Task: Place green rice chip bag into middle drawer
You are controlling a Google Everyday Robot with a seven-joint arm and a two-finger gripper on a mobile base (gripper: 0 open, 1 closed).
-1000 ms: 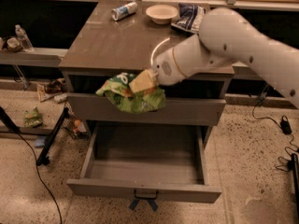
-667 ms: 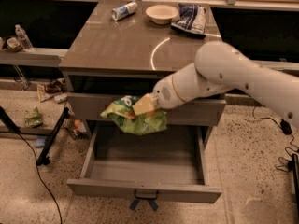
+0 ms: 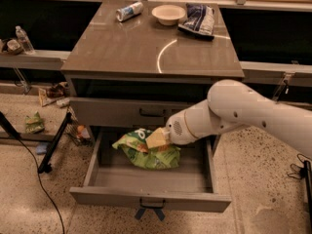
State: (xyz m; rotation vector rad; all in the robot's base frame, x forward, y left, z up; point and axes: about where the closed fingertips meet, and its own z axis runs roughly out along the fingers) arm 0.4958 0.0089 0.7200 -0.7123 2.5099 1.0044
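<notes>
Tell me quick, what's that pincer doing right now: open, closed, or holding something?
Pincer: closed on the green rice chip bag, above the open middle drawer.

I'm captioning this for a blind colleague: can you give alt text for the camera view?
The robot's tool grips the green rice chip bag above the open middle drawer. On the cabinet top above sit a cream bowl, a dark blue-and-white snack bag and a tipped can.
</notes>
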